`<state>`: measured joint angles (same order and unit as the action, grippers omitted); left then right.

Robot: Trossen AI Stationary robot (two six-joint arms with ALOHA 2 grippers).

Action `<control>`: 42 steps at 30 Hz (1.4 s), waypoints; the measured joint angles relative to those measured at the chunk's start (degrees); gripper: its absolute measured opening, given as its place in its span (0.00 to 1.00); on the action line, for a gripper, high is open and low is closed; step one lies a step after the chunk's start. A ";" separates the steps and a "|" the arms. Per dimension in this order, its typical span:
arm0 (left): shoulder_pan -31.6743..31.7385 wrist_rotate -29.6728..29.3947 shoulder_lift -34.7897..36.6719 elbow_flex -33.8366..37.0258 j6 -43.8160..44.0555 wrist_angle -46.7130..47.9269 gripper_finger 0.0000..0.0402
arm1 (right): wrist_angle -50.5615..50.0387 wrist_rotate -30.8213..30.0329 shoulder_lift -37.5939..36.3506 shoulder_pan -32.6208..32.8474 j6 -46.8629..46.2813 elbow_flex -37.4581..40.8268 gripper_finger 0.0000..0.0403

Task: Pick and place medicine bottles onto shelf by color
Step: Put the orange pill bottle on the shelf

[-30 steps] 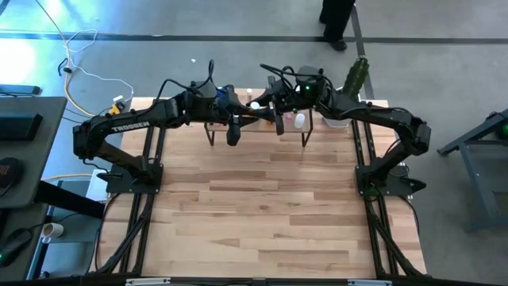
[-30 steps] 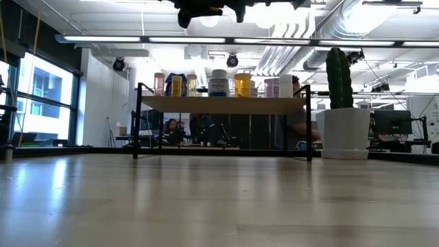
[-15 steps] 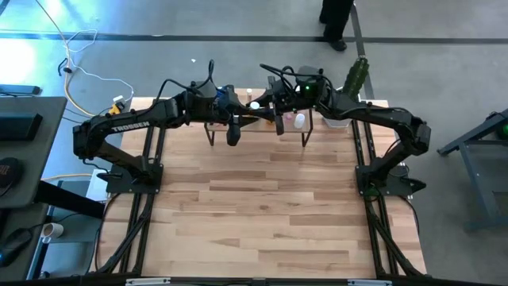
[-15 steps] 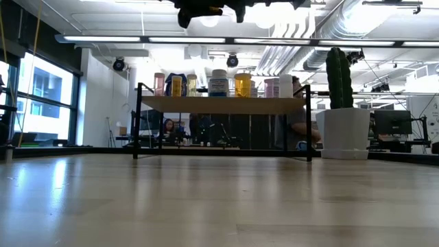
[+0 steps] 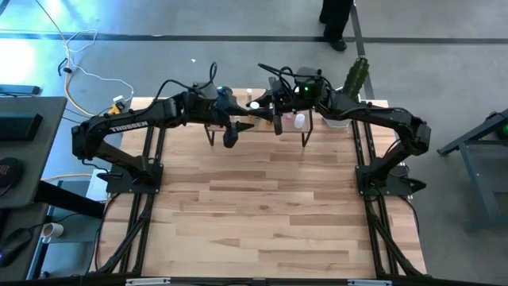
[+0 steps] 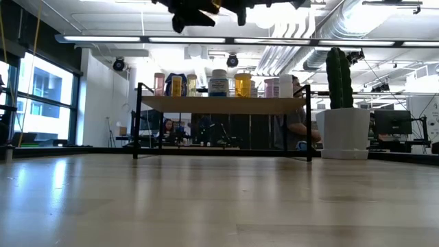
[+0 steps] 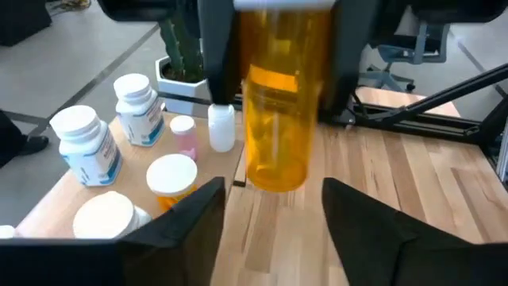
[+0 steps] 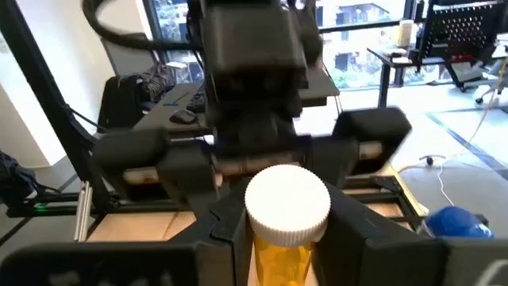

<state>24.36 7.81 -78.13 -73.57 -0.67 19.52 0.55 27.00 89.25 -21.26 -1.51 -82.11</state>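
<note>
shelved: about eight small medicine bottles, white, orange and pinkish, on low wood-topped black-legged shelf at surface's far edge. in transit: translucent orange bottle, white cap, above shelf, pinched by right gripper; left gripper spread, facing it. surface otherwise bare; nearly finished, seemingly.

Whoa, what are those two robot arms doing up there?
They are sorting medicine bottles onto the shelf. The right gripper is clamped on an orange bottle with a white cap, holding it in the air by the shelf. The left gripper faces it, open and not touching the bottle. Other bottles already stand on the shelf.
</note>
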 joint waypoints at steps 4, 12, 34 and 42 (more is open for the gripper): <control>0.08 -2.24 1.01 0.01 -0.02 0.72 0.57 | -1.50 -2.17 -0.88 0.00 0.27 0.00 0.24; 1.05 -3.56 4.58 0.03 -2.06 3.50 0.58 | -3.83 -8.64 -4.63 -0.13 1.54 0.00 0.24; 1.18 -4.22 8.37 0.01 -2.99 5.10 0.58 | -18.22 -24.03 -23.29 -0.50 1.99 0.00 0.24; 1.18 -4.24 8.35 0.01 -2.99 4.25 0.58 | -25.91 -32.69 -30.57 -0.50 3.03 1.12 0.24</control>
<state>25.54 3.58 -69.78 -73.56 -3.66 23.77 -25.36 -5.68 58.68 -21.76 1.52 -80.99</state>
